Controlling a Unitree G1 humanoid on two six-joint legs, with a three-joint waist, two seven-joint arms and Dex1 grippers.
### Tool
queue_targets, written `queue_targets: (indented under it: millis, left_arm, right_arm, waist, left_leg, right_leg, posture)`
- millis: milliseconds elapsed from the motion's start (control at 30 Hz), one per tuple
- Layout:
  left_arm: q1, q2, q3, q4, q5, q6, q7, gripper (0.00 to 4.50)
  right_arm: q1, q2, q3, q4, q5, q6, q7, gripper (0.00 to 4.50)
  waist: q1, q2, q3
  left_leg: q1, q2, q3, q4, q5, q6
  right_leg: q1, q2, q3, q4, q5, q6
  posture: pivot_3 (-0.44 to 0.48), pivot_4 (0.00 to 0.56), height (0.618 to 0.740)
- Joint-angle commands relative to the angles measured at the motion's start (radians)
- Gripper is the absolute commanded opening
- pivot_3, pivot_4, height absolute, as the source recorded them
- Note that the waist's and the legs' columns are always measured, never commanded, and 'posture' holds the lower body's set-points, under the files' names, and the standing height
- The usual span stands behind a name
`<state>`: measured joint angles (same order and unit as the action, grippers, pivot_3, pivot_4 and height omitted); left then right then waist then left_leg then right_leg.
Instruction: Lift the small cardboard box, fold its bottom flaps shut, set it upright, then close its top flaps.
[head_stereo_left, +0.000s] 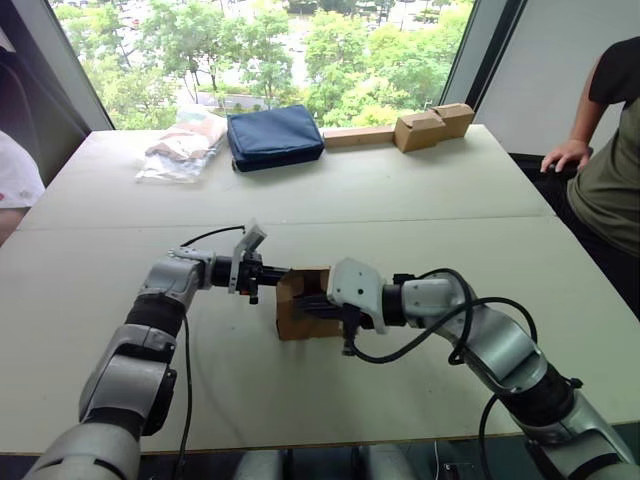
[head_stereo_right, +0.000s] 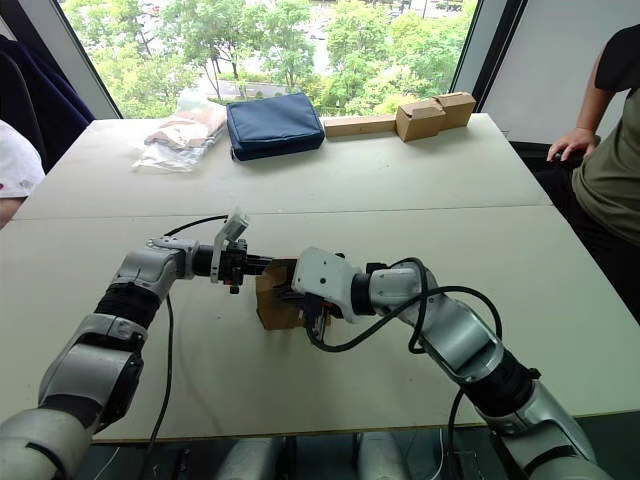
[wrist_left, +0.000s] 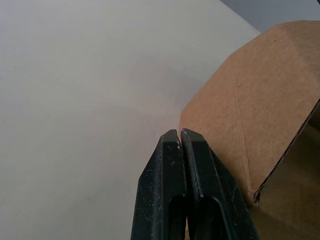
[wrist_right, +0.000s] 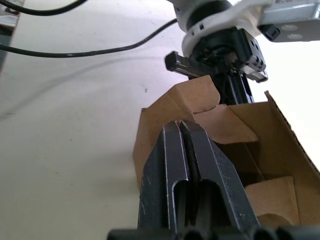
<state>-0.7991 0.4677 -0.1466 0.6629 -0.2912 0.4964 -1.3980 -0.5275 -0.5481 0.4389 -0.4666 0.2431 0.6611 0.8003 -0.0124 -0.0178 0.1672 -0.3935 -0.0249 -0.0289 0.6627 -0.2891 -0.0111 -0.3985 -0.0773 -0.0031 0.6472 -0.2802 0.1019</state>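
We note the surface (head_stereo_left: 420, 210) carries the small cardboard box (head_stereo_left: 298, 318) near the middle of its near edge, standing with an open end facing up. The left gripper (wrist_left: 179, 134), fingers pressed together on nothing, braces the far wall, presumably so the box cannot slide. The right gripper (wrist_right: 179, 125), likewise closed and empty, reaches into the open end to push the bottom flaps (wrist_right: 220, 122) inward; which flaps these are is hard to confirm.
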Motion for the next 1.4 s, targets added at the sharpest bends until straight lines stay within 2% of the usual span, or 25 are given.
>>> queue_targets:
  millis: [33, 267, 433, 567, 733, 867, 1067, 1233, 1400]
  left_arm:
    - [0.005, 0.009, 0.012, -0.042, -0.001, 0.01, 0.003, 0.06]
    - [0.035, 0.006, 0.056, -0.079, -0.006, -0.002, 0.092, 0.06]
    - [0.044, 0.05, 0.135, -0.126, -0.035, 0.017, 0.165, 0.06]
    - [0.129, 0.132, 0.2, -0.339, -0.104, 0.129, 0.175, 0.06]
    - [0.332, 0.236, 0.276, -0.792, -0.297, 0.371, 0.199, 0.06]
    - [0.443, 0.21, 0.322, -1.005, -0.426, 0.498, 0.31, 0.06]
    - [0.492, 0.161, 0.295, -1.063, -0.48, 0.525, 0.415, 0.06]
    - [0.509, 0.171, 0.27, -1.059, -0.487, 0.506, 0.43, 0.06]
    - [0.523, 0.191, 0.207, -1.039, -0.433, 0.452, 0.43, 0.06]
  right_arm:
    - [-0.006, 0.023, 0.002, 0.008, -0.019, -0.038, -0.001, 0.0]
    - [-0.004, 0.033, 0.015, 0.072, -0.049, -0.088, 0.025, 0.0]
    - [-0.001, 0.053, 0.007, 0.101, -0.043, -0.107, 0.04, 0.0]
    - [-0.002, 0.075, -0.009, 0.113, -0.029, -0.107, 0.045, 0.0]
    - [0.002, 0.094, -0.036, 0.12, -0.007, -0.102, 0.051, 0.0]
    - [0.003, 0.101, -0.044, 0.136, -0.009, -0.114, 0.059, 0.0]
    - [0.003, 0.101, -0.036, 0.154, -0.025, -0.129, 0.068, 0.0]
    - [0.002, 0.095, -0.033, 0.17, -0.048, -0.142, 0.066, 0.0]
    - [0.003, 0.095, -0.034, 0.186, -0.074, -0.158, 0.059, 0.0]
  waist:
    - [0.0, 0.0, 0.0]
    - [0.0, 0.0, 0.0]
    - [-0.001, 0.0, 0.0]
    - [-0.006, 0.0, 0.0]
    - [-0.005, 0.0, 0.0]
    - [0.005, 0.0, 0.0]
    - [-0.001, 0.0, 0.0]
    - [-0.001, 0.0, 0.0]
    - [0.001, 0.0, 0.0]
  left_leg:
    - [0.0, 0.0, 0.0, 0.0, 0.0, 0.0]
    - [0.0, 0.0, 0.0, 0.0, 0.0, 0.0]
    - [0.0, 0.0, 0.0, 0.0, 0.0, 0.0]
    - [0.0, 0.001, 0.0, 0.0, 0.0, 0.0]
    - [0.0, 0.001, 0.0, -0.001, 0.0, 0.0]
    - [0.001, 0.001, -0.001, 0.0, 0.0, 0.0]
    - [0.001, 0.0, -0.001, -0.001, 0.0, -0.001]
    - [0.001, 0.0, -0.001, -0.001, 0.0, -0.001]
    - [0.001, 0.0, -0.001, -0.001, 0.0, -0.002]
  right_leg:
    - [0.0, 0.0, 0.0, 0.0, 0.0, 0.0]
    - [0.0, 0.0, 0.0, 0.0, 0.0, 0.0]
    - [0.0, 0.0, 0.0, 0.001, 0.0, 0.0]
    - [-0.001, 0.0, 0.001, 0.001, 0.0, 0.0]
    - [-0.001, -0.003, 0.001, 0.0, 0.0, 0.0]
    - [0.001, -0.005, 0.002, 0.0, 0.0, 0.0]
    - [0.001, -0.005, 0.002, 0.0, 0.0, 0.0]
    - [0.0, -0.004, 0.002, 0.0, 0.0, 0.0]
    - [0.001, -0.005, 0.002, -0.001, 0.0, -0.001]
  posture:
    - [0.0, 0.15, 0.74]
    - [0.0, 0.15, 0.74]
    - [0.0, 0.15, 0.74]
    - [0.0, 0.15, 0.74]
    - [0.0, 0.15, 0.74]
    - [0.0, 0.15, 0.74]
    - [0.0, 0.15, 0.74]
    - [0.0, 0.15, 0.74]
    - [0.0, 0.15, 0.74]
